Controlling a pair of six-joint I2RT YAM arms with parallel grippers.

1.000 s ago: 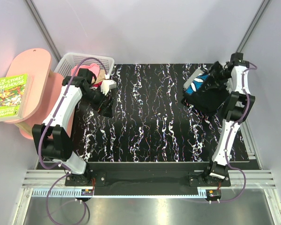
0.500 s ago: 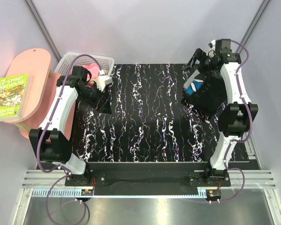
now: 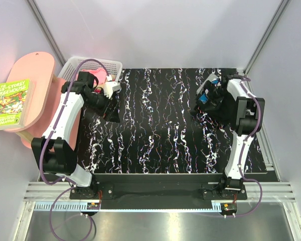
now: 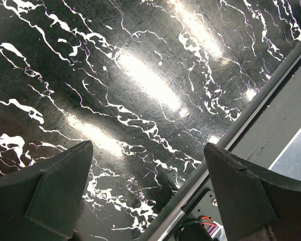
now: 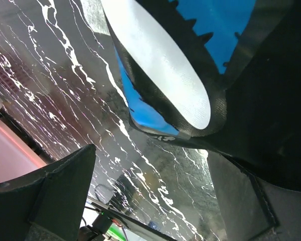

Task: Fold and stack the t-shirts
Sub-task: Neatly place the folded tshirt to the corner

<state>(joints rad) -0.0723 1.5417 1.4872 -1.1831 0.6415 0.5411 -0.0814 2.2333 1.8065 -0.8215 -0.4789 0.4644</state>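
Note:
A black t-shirt [image 3: 215, 111] with a blue and white patch lies crumpled at the back right of the table. In the right wrist view it [image 5: 271, 100] fills the upper right. My right gripper [image 3: 203, 99] is open and empty, at the shirt's left edge, just above the table; its fingers stand wide apart in the right wrist view [image 5: 150, 201]. A pink t-shirt [image 3: 93, 75] lies in the white basket [image 3: 72, 64] at the back left. My left gripper [image 3: 112, 113] is open and empty over the table's left side, beside the basket; it also shows in the left wrist view [image 4: 150, 201]. Other clothes are partly in view in the basket.
A pink side shelf [image 3: 37, 80] with a green book [image 3: 10, 103] stands left of the table. The black marbled table [image 3: 155, 130] has a metal front rail [image 4: 251, 115]. Enclosure walls close in at both sides and the back.
My right arm has swung its gripper from above the shirt's far side down to the shirt's left edge. My left gripper has drawn back slightly toward the basket.

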